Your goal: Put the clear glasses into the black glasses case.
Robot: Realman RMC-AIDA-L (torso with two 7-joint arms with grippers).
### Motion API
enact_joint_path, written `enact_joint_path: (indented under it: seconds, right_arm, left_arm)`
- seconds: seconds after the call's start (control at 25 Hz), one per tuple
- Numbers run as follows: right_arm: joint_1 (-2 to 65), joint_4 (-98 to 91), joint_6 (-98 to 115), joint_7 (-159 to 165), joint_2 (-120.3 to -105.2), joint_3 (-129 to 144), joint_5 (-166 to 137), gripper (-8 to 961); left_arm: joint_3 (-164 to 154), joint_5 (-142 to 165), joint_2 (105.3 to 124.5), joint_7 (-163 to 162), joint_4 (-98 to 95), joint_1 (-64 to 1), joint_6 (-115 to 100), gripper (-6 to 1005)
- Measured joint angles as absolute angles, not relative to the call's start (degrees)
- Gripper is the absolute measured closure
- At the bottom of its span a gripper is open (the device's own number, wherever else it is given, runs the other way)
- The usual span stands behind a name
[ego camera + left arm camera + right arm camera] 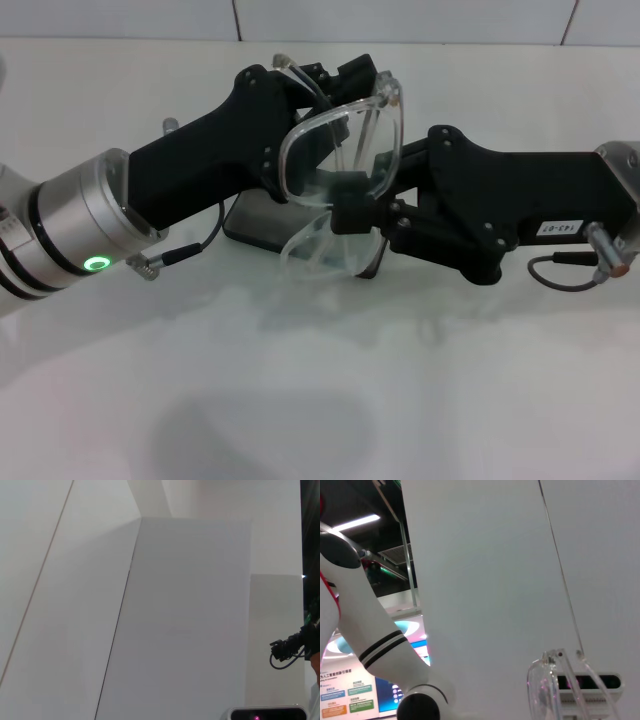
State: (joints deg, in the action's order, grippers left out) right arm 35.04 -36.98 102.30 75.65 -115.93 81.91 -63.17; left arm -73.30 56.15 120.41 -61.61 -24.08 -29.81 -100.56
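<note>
I am seeing both arms meeting over the middle of the white worktop (400, 400), toward its far edge. The clear glasses (340, 160) are hanging in the air between them, tilted on end, directly above the black glasses case (250, 222), which is lying on the worktop mostly hidden beneath them. The left gripper (318, 88) is pinching the glasses' upper end and the right gripper (352, 205) is clamping them lower down.
</note>
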Motion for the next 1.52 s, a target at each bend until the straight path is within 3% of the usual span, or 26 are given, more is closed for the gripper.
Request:
enact_joint_path:
  seconds: [0.52, 0.84, 0.96, 1.04, 1.16, 1.28, 1.4, 1.52]
  right_arm:
    - [35.1, -37.0, 100.8, 75.9, -115.92, 81.9, -63.0, 842]
    - [34.6, -36.9, 102.4, 77.3, -115.83, 81.8, -63.0, 842]
    - [34.4, -37.1, 102.6, 77.9, -115.51, 81.5, -63.1, 842]
    - [34.2, -37.7, 102.5, 79.3, -114.91, 81.3, -63.2, 842]
    - [34.5, -39.4, 100.6, 84.0, -112.76, 81.2, -64.1, 841]
    - [34.9, -45.0, 95.2, 92.7, -110.59, 81.2, -68.3, 841]
    - [36.0, -53.4, 88.4, 104.8, -109.66, 79.8, -78.1, 841]
    - [39.9, -60.0, 86.1, 116.7, -110.78, 76.7, -92.2, 840]
  left_arm:
    - [-73.3, 56.2, 120.38, -61.4, -24.1, -29.4, -101.4, 927]
    - [-68.5, 54.3, 119.03, -60.2, -25.6, -25.4, -101.3, 927]
    - [-67.4, 55.0, 117.85, -60.4, -28.0, -22.3, -100.9, 927]
    - [-67.3, 56.2, 115.87, -61.0, -30.0, -19.1, -100.8, 926]
    - [-65.9, 59.5, 113.01, -63.2, -33.8, -14.7, -100.8, 926]
    - [-61.6, 67.5, 111.39, -66.2, -41.4, -9.2, -100.8, 926]
    - [-56.7, 77.5, 112.21, -67.4, -50.1, -4.7, -101.1, 926]
    - [-53.2, 83.3, 114.38, -68.0, -55.5, -1.4, -101.3, 926]
